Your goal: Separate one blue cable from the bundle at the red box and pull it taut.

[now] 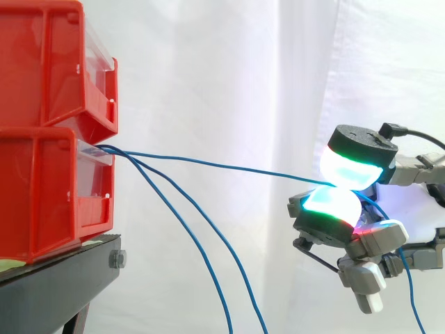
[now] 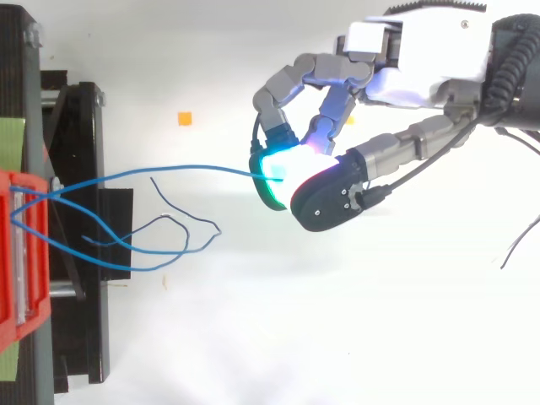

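We see hand (image 2: 396,80) reaching in from upper right, curled fingertips (image 2: 274,167) glowing cyan and pinching one blue cable (image 2: 169,169). Cable runs left in slight bow to red box (image 2: 17,253) at left edge. Other blue cables (image 2: 126,257) leave same box, looping nearer bottom, apart from hand. Box sits on black stand (image 2: 80,337). Small orange square (image 2: 184,118) lies on white floor.

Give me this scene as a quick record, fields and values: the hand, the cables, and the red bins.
hand: fingers pinch one blue cable
blue cable: nearly straight from lower red bin to hand
loose cables: two, drooping below it
support: bins stacked on black stand
progress: one cable separated, slight sag
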`<action>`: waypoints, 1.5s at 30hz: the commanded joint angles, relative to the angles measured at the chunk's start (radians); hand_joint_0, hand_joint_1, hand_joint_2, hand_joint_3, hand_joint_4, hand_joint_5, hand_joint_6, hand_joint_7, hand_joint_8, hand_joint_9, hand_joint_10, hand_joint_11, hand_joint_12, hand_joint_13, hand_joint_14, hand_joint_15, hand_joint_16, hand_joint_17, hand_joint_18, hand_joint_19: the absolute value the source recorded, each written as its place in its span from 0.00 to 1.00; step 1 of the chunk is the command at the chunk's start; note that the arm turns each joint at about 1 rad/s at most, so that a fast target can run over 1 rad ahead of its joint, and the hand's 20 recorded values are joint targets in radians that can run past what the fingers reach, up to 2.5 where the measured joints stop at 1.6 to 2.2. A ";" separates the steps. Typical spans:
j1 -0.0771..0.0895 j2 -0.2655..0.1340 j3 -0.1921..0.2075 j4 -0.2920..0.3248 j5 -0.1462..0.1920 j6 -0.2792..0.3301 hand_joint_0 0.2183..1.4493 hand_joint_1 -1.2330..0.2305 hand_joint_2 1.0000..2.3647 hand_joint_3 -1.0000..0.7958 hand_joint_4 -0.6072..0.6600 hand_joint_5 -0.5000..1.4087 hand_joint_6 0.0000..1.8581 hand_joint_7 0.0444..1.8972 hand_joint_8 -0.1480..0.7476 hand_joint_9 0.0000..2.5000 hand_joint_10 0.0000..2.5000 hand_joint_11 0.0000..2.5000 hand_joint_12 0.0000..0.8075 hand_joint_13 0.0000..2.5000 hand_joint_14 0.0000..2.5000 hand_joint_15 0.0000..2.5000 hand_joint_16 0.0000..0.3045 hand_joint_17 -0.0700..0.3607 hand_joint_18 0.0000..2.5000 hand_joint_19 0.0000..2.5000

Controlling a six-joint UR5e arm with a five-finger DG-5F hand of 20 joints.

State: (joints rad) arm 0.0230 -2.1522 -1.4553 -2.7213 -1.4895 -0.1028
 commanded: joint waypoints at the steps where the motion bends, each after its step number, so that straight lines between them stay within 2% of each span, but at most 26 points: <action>1: 0.000 0.000 0.000 0.000 0.000 0.000 0.32 0.31 0.02 0.56 0.47 0.20 0.47 0.70 0.59 0.50 0.01 0.56 0.46 0.43 0.01 0.34 0.14 0.38 0.37 0.19; 45: 0.000 0.000 0.001 0.000 0.000 0.000 0.32 0.31 0.02 0.56 0.46 0.20 0.47 0.70 0.60 0.51 0.01 0.57 0.47 0.43 0.01 0.33 0.14 0.38 0.36 0.19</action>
State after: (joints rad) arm 0.0225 -2.1522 -1.4554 -2.7213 -1.4895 -0.1028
